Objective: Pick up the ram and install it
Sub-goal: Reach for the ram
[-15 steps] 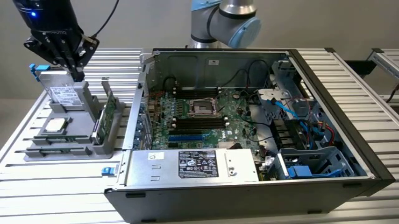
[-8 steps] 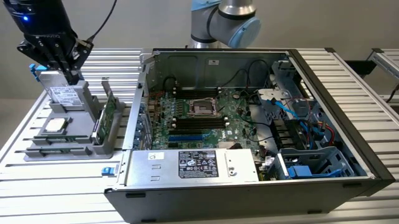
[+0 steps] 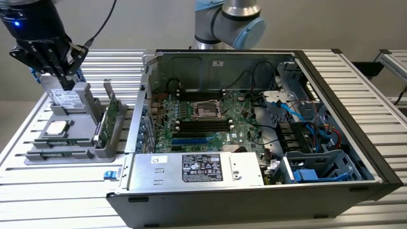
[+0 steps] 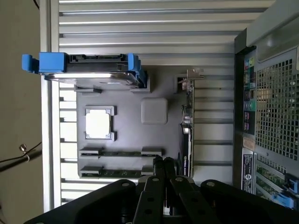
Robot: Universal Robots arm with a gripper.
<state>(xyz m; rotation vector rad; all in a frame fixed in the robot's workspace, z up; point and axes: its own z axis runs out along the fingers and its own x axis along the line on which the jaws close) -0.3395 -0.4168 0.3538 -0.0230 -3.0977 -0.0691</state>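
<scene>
Your tool hangs shut and empty above the grey tray on the bench. Below it the ram rests in the tray, untouched: two sticks side by side, long axes parallel to each other and square to the upright card beside them.

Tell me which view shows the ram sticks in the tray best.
Wrist view: it looks straight down on both ram sticks, side by side in the tray. The exterior view shows them at a slant along the tray's near edge.
</scene>
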